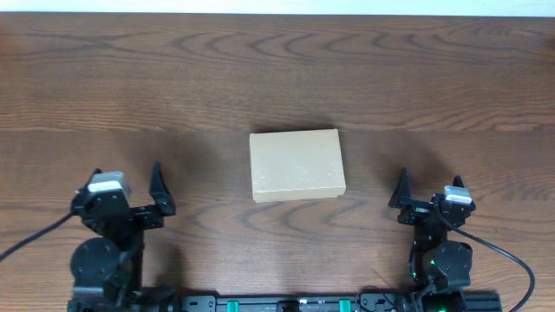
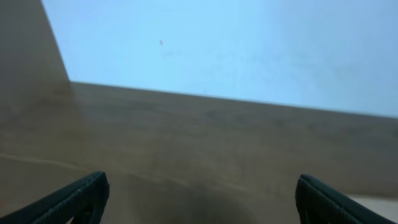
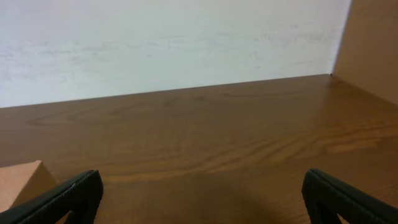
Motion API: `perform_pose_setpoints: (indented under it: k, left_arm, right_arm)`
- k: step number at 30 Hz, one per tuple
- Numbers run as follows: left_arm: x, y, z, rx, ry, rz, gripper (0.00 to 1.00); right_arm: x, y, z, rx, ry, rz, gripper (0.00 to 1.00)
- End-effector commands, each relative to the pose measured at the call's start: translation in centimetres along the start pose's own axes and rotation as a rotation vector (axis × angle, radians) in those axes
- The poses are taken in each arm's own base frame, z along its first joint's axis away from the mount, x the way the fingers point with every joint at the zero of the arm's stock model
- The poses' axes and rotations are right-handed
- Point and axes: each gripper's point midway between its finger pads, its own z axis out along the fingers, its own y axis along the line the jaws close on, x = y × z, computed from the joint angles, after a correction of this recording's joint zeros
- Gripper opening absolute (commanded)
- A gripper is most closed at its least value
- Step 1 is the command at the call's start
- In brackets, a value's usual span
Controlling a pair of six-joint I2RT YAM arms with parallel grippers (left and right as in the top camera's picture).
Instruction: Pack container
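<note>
Tan cardboard box (image 1: pixel 297 165) is seen lying shut on the wooden table (image 1: pixel 173 78). Packing is judged either not begun or already done; any next move calls for the flap to be raised. The left gripper (image 2: pixel 200 180) and right gripper (image 3: pixel 202 175) are held well above the table on the near side of the box, one at each flank, spread wide and empty.
</note>
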Motion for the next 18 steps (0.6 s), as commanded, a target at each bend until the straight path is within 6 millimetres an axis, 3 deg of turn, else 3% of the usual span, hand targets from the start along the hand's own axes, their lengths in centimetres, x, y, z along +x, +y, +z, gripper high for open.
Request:
perform_pose_setpoints:
  k: [1,11,18]
  left_arm:
    - [2.4,-1.0,0.5,0.062,-0.007,0.036,0.95]
    - [6.5,-1.6,1.9,0.106,-0.073,0.071,0.95]
    - [7.7,-1.9,2.4,0.123,-0.091,0.122,0.95]
  right_arm:
    - [0.3,-0.4,0.0,0.019,0.006,0.011,0.99]
    - [0.3,-0.4,0.0,0.019,0.006,0.010,0.99]
    - [0.3,-0.4,0.0,0.019,0.006,0.011,0.99]
